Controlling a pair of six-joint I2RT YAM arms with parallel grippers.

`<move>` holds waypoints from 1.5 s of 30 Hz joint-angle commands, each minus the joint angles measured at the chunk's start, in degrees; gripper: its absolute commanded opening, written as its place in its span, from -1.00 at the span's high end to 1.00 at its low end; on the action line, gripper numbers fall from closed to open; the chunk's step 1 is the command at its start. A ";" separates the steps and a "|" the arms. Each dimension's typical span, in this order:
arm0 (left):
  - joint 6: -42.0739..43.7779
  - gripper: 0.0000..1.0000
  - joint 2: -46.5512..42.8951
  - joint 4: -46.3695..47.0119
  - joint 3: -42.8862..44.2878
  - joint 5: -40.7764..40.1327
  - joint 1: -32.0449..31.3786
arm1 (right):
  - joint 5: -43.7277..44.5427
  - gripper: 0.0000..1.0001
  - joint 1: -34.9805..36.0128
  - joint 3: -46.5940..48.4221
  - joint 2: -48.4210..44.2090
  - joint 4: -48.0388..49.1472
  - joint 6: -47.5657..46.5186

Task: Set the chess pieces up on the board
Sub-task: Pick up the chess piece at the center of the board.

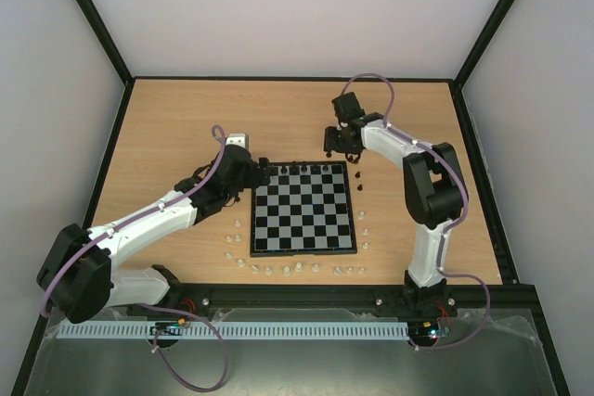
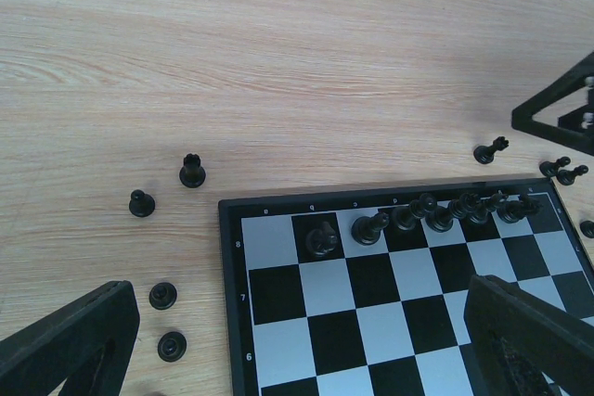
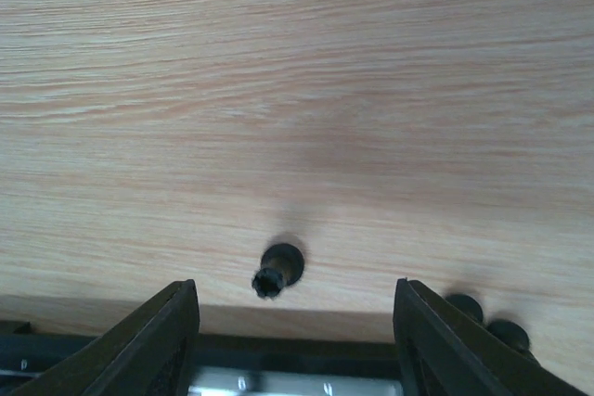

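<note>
Since your right gripper (image 3: 295,301) hangs with its jaws apart on either side of a loose black piece (image 3: 278,268) on the table (image 3: 297,90), touching nothing, it looks lined up for a pick rather than a grip. That piece lies off the board (image 1: 304,220), near its far right corner. Your left gripper (image 2: 302,285) is spread wide and empty over the far left corner, probably placed there for the stray black pieces (image 2: 192,171) beside that edge. A row of black pieces (image 2: 436,215) stands along the far rank, so the loose ones likely fill its two empty corners and the second rank.
</note>
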 commanded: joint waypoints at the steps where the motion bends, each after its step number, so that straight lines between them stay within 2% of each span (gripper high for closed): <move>1: 0.40 -0.98 -0.78 0.59 -0.52 0.25 0.36 | 1.34 -0.15 1.72 3.85 3.56 -2.53 -0.37; 10: 0.49 -0.98 -1.37 0.45 -0.57 0.38 0.41 | 6.02 0.02 3.95 9.87 8.81 -6.38 -0.67; 16: 0.40 -0.98 -1.29 0.74 -0.79 1.00 0.51 | 9.03 0.05 4.28 10.76 9.80 -8.68 -0.23; 31: 0.45 -0.98 -0.77 1.05 -0.64 2.59 0.53 | 7.33 0.22 4.75 11.78 11.76 -9.70 -0.97; 45: 0.48 -0.98 -1.90 0.97 -0.83 2.63 0.76 | 8.60 0.49 4.85 11.90 11.94 -10.27 -0.84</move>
